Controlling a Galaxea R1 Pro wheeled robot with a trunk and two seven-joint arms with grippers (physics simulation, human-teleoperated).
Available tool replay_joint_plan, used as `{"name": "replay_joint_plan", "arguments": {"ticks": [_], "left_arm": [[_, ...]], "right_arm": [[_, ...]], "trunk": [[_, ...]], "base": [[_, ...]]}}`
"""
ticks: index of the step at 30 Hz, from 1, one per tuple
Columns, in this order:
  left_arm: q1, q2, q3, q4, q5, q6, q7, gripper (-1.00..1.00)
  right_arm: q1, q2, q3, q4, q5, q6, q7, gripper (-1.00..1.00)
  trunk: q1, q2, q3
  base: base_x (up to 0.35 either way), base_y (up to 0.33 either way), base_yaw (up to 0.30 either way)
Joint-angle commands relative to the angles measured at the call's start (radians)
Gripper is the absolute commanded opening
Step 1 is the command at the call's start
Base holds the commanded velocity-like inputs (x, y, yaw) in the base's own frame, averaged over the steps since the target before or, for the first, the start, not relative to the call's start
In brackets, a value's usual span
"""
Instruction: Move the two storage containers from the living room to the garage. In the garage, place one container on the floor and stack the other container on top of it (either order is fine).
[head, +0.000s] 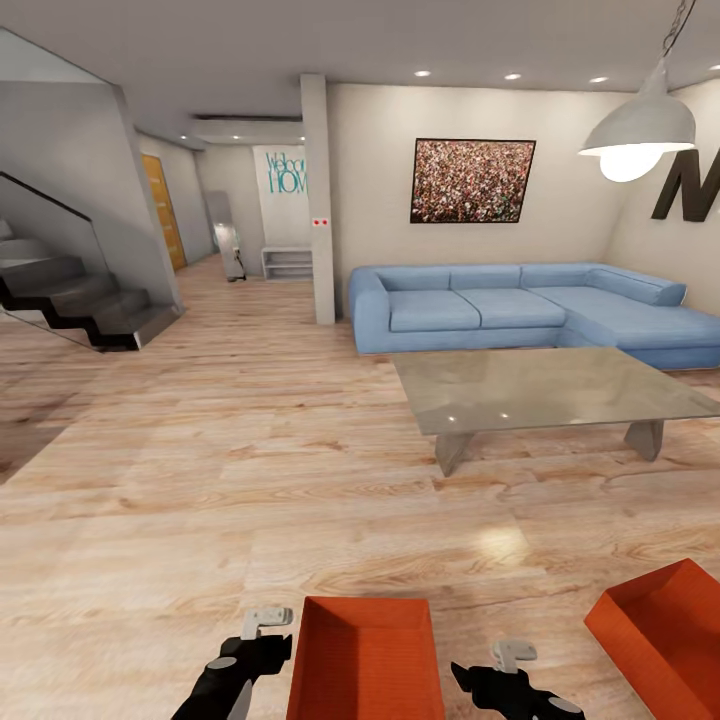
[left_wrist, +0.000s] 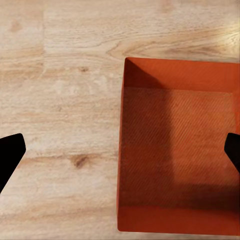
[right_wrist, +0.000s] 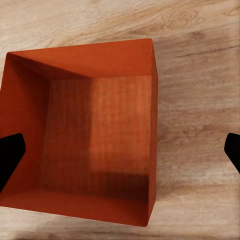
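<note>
1 container (head: 366, 660) sits between both arms; another (head: 662, 630) lies right, before the table (head: 545, 388).

- Light wood plank floor (head: 200, 480) across the whole room.
- Blue corner sofa (head: 520, 312) against the beige back wall (head: 370, 180).
- Grey low table with a glossy top (head: 545, 388) just before the sofa.
- White pendant lamp (head: 640, 130), lit.
- Dark-framed speckled picture (head: 471, 180) above the sofa.
- Dark grey stairs (head: 75, 295) at left.
</note>
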Motion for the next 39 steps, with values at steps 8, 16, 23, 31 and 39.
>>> {"name": "replay_joint_plan", "arguments": {"ticks": [8, 16, 23, 31, 39], "left_arm": [[0.000, 0.003, -0.006, -0.002, 0.003, 0.007, 0.007, 1.00], [0.001, 0.004, -0.007, -0.002, 0.003, 0.007, 0.007, 1.00], [0.000, 0.007, -0.010, -0.001, 0.002, 0.014, 0.005, 1.00], [0.000, 0.003, -0.008, 0.012, 0.004, 0.009, 0.003, 1.00], [0.000, 0.000, -0.006, 0.012, 0.005, 0.009, 0.005, 1.00]], "right_arm": [[-0.001, 0.000, -0.003, 0.001, -0.007, -0.001, 0.007, 1.00], [-0.001, 0.000, 0.000, 0.001, -0.004, -0.002, 0.016, 1.00], [-0.001, 0.000, -0.001, 0.001, -0.004, -0.002, 0.006, 1.00], [-0.001, 0.000, 0.000, 0.001, -0.001, -0.002, 0.006, 1.00], [-0.001, 0.000, 0.000, 0.001, -0.001, -0.002, 0.006, 1.00]], "trunk": [[0.000, -0.001, -0.001], [0.000, -0.001, -0.001], [0.000, -0.001, -0.001], [0.000, -0.001, -0.001], [0.023, -0.043, -0.020]], "base": [[0.000, 0.000, 0.000], [0.000, 0.000, 0.000], [0.000, 0.000, 0.000], [0.000, 0.000, 0.000], [0.000, 0.000, 0.000]]}}
